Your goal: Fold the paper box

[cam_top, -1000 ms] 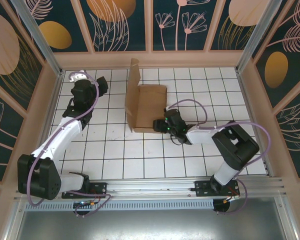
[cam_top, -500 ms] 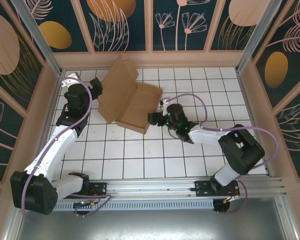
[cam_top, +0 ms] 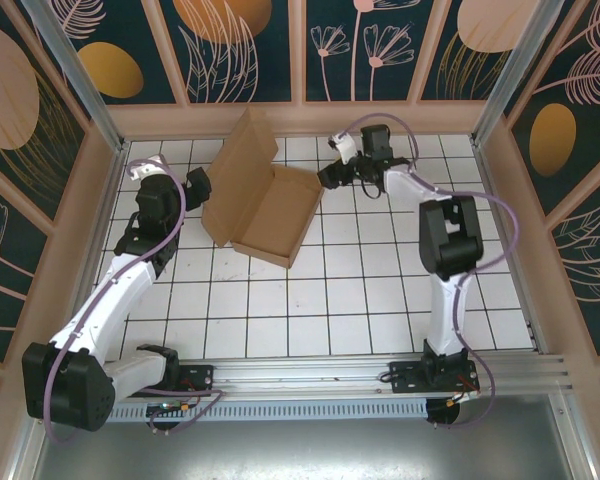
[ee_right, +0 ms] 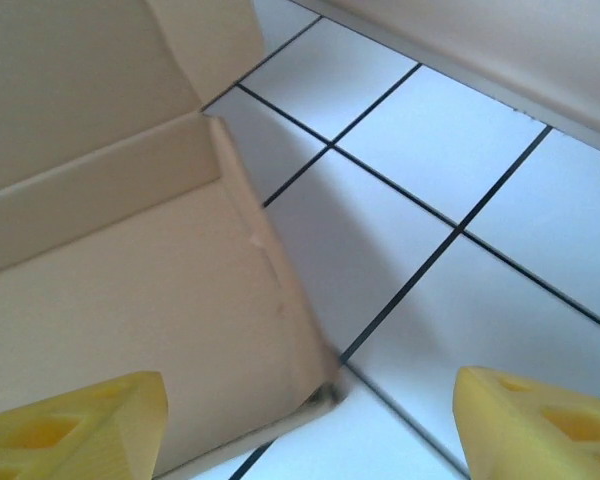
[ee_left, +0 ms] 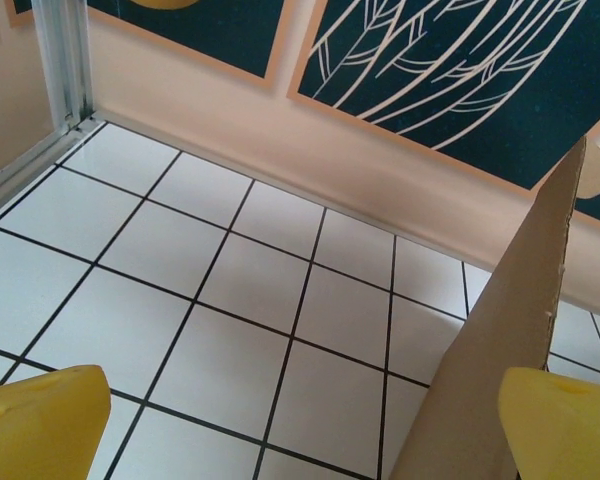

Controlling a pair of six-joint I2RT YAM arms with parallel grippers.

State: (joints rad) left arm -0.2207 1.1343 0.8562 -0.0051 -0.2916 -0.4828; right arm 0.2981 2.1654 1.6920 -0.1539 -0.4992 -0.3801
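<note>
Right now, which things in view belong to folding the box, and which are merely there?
Belong to the job: paper box, left gripper, right gripper, both open.
Merely there: tiled table, patterned walls, metal rail.

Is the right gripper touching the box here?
Cannot tell. In the right wrist view the box corner sits inside the open right gripper, one finger overlapping the cardboard; neither that nor the top view shows contact or a gap plainly.

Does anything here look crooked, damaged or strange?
The paper box lies skewed against the tiles, with one long flap standing up on its far-left side. It is only partly folded; I see no tear.
</note>
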